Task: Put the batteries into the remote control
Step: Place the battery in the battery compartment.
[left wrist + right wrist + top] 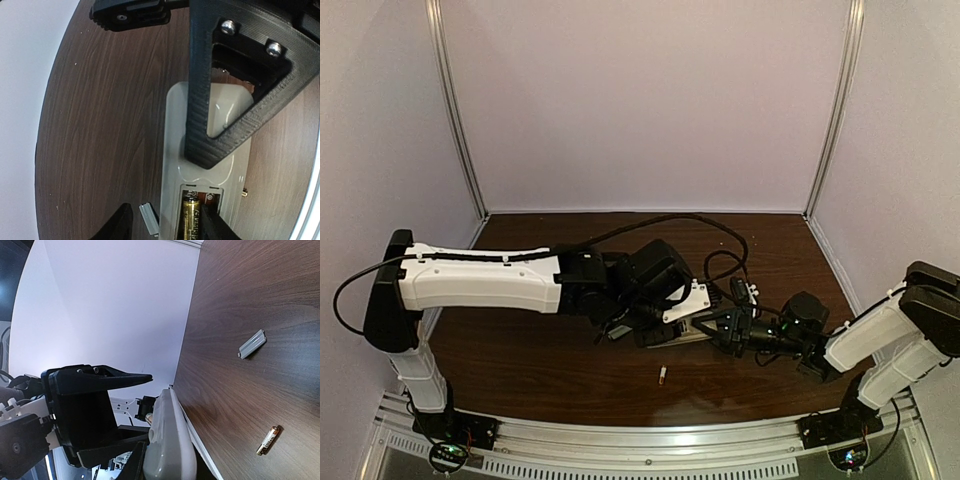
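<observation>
Right of the table's [540, 370] centre, the remote control [172, 145] lies back-up; its open compartment [201, 190] holds one battery [190, 217]. Above it hovers the left gripper [672, 315], fingers apart, while the right gripper [715, 325] is clamped on the remote's end. A second battery [268, 440] and a grey cover [251, 344] lie loose on the tabletop nearby.

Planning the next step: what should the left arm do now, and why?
Probably lift the left gripper clear and fetch the loose battery on the table: its jaws stand open, and one battery already sits in the remote.
</observation>
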Motion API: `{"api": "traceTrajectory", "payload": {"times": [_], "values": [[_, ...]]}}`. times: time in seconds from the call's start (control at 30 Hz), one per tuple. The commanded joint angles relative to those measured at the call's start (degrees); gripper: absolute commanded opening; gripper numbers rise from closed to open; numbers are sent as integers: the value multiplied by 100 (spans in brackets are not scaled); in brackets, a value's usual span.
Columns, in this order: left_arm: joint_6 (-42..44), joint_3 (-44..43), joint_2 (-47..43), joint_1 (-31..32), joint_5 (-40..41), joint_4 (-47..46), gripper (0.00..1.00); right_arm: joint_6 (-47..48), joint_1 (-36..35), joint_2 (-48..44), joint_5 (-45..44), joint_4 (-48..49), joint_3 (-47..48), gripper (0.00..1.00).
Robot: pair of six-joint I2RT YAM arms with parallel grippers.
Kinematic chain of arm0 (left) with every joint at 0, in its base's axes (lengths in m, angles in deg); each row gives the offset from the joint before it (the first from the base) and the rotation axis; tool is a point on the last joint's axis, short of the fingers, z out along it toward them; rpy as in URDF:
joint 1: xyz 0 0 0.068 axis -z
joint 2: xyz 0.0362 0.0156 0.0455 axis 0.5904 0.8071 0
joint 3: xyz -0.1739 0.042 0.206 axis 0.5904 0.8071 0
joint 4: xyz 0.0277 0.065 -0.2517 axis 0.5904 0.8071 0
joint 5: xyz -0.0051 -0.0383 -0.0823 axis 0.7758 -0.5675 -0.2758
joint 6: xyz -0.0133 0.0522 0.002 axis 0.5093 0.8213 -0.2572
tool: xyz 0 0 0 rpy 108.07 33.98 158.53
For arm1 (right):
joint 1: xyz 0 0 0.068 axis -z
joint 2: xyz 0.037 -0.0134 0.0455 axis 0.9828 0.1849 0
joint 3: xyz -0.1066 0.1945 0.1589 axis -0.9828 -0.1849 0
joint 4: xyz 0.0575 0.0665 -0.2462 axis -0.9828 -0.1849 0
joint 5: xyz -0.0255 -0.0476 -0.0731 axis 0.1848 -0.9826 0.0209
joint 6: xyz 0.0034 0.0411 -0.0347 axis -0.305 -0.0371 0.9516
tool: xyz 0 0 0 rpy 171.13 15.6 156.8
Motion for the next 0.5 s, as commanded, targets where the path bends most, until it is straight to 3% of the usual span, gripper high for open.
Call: {"api": "traceTrajectory", "payload": {"times": [0.0,0.27,0.47], "values": [[-33,244,-381,-23,-299,-399,49,-189,-38,142,39,681,-93,0],[-14,769,-994,-38,-667,-1008,48,-236,-37,203,61,707,-68,0],[285,1680,-1934,-139,-1150,-1818,48,-117,-35,-76,185,318,-115,0]]}}
